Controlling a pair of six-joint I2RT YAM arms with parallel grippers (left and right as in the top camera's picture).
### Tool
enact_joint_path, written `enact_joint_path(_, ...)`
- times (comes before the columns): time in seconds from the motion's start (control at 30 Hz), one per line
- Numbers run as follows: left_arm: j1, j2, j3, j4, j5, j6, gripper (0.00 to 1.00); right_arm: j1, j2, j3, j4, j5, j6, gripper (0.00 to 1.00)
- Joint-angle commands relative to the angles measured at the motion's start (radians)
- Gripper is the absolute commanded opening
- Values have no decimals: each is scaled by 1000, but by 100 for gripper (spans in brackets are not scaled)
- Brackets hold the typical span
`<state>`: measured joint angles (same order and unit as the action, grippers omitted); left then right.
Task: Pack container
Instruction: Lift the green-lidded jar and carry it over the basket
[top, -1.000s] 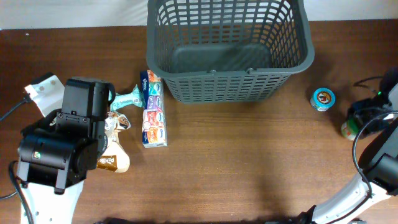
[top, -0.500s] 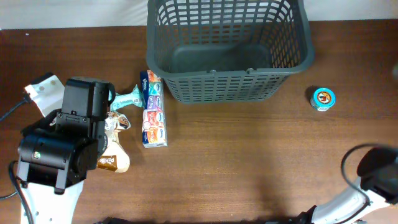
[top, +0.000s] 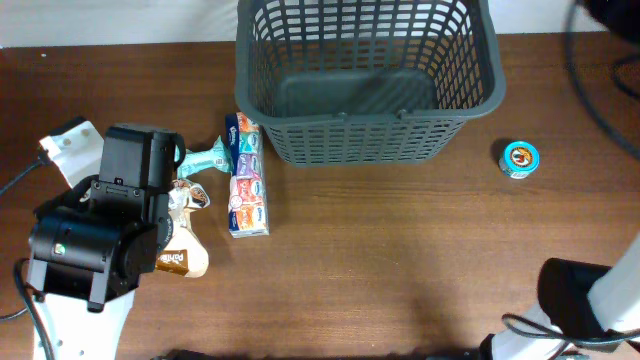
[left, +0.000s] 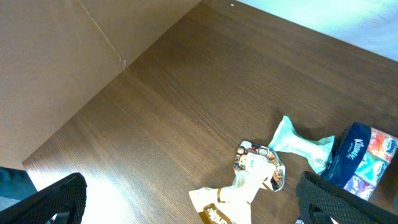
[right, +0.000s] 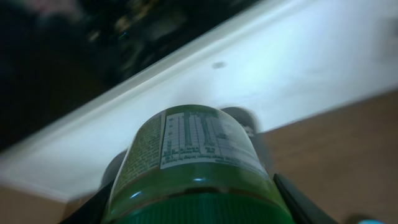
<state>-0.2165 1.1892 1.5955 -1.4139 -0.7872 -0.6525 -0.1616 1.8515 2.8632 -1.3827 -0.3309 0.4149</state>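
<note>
The dark grey lattice container (top: 365, 140) stands upright at the far edge of the table (top: 400, 260), its mouth open to the overhead camera. Its long axis runs left to right, and its solid bottom shows through the opening.

Just off the container's front-left corner lies a multicoloured tissue pack (top: 246, 175), its length running away from the container toward the near edge. A teal packet (top: 205, 158) touches the pack on its left side. Farther out is a brown-and-white snack bag (top: 185, 240), partly under the left arm (top: 100, 240).

Off the container's front-right corner, apart from it, sits a small blue-topped tub (top: 519, 158). Nothing lies across the container's mouth.

The left tool (left: 189, 208) hangs over the table left of the container, above the snack bag. Its fingers (left: 56, 199) are spread wide and hold nothing.

The right tool (right: 199, 202) is clamped on a green jar (right: 199, 149), label up, against a blurred white wall. Its place relative to the container cannot be told.
</note>
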Motion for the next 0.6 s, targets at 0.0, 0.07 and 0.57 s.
enact_joint_path(0.0, 5, 1, 10, -1, -21, -13, 100, 150, 19, 13, 37, -23, -157, 4)
enact_joint_path(0.07, 5, 1, 10, -1, -21, -13, 100, 212, 37, 13, 39, 4, -213, 4)
enact_joint_path(0.57, 5, 1, 10, -1, -21, -14, 99, 391, 279, 13, 8, 193, -223, 4)
